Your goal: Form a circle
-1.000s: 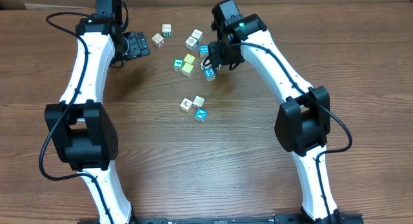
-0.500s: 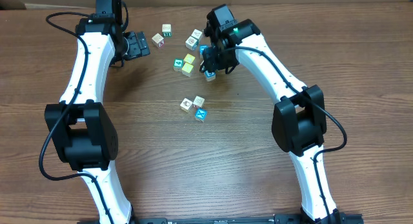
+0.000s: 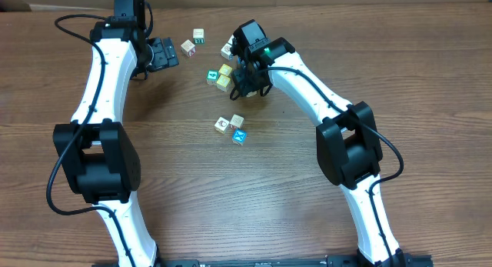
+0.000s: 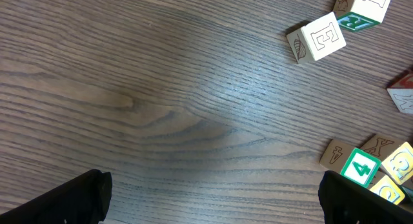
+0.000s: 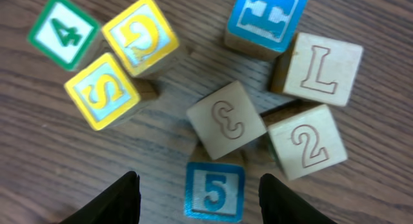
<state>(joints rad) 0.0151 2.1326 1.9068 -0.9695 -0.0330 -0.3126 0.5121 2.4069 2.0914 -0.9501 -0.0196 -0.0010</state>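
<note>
Blue 5 block (image 5: 214,192) sits on the wooden table (image 5: 39,172) between the tips of the right claw (image 5: 200,201). Just beyond it is the 3 block (image 5: 226,119). Rightward are the 2 block (image 5: 303,141), L block (image 5: 319,69) and blue H block (image 5: 266,20); leftward, the yellow S block (image 5: 103,90), yellow G block (image 5: 139,35) and green 4 block (image 5: 64,31).

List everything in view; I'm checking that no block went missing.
Table: one, brown wood, underneath.
Grouped blocks: three, two pale and one blue, mid-table; no ring.
Far blocks: two, pale, left end of the scatter.
Clustered blocks: eight in the right wrist view; two yellow, one green, two blue, three plain; far middle.
Half-hidden blocks: two, pale, by the right arm.
Arms: two, white and black, either side.
Left gripper: one, black, open and empty, beside the far blocks.
Right gripper: one, black, open, straddling a blue block.
</note>
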